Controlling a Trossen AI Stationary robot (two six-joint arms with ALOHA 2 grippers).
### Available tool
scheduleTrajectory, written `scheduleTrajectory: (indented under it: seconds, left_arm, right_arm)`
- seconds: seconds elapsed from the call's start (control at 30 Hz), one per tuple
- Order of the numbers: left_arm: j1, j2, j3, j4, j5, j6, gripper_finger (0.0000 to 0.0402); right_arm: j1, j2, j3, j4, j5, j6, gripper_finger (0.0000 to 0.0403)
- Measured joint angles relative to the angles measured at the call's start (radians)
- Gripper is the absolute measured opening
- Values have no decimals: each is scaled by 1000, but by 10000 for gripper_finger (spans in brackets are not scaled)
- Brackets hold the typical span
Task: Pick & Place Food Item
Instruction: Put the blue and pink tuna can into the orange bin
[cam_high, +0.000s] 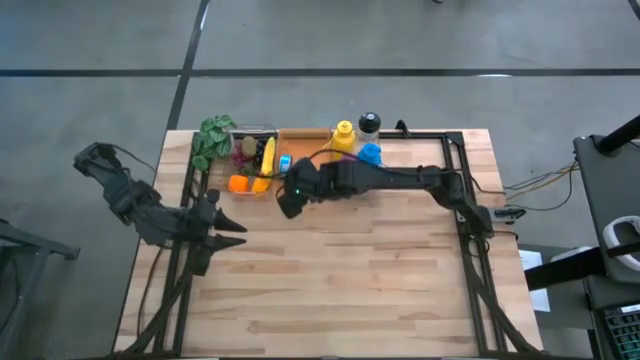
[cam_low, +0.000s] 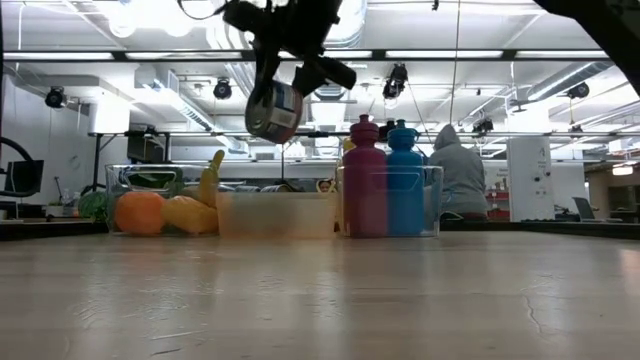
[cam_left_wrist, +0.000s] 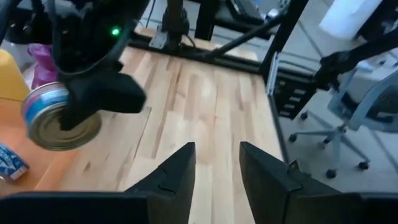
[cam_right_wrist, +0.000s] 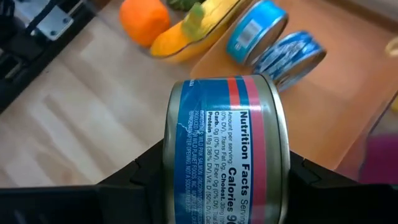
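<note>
On the can (cam_right_wrist: 227, 152) my right gripper (cam_right_wrist: 217, 180) holds, I read "Nutrition Facts", "Calories", "Total Carb", "Protein" and "Cholest."; the smaller print is too fine.

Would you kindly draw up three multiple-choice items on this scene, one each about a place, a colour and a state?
1. Where is the tin can?
A. Flat on the table
B. Held in the air above the table
C. Inside the clear tub

2. What colours are the two bottles standing side by side?
A. Green and white
B. Black and yellow
C. Pink and blue

3. How is the left tool?
A. Open and empty
B. Shut on an orange
C. Shut on a bottle

Answers: 1 B, the low view shows the can hanging in the right tool, clear of the table. 2 C, the low view shows pink beside blue. 3 A, its wrist view shows a bare gap.
</note>
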Motion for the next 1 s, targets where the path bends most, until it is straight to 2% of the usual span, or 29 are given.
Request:
scheduleTrajectory:
  seconds: [0.4, 0.57, 0.7, 1.0]
  left_arm:
    - [0, -56, 2, -2, 0, 28, 129]
    - [0, -56, 2, -3, 0, 29, 131]
    - [0, -56, 2, -3, 0, 28, 128]
    - [0, -56, 2, 0, 0, 17, 130]
  right_arm:
    - [-118, 1, -58, 135, -89, -187, 181]
    - [-142, 1, -62, 162, -148, -421, 181]
    - [-164, 12, -62, 181, -256, -569, 181]
    - [-218, 97, -64, 185, -341, -698, 181]
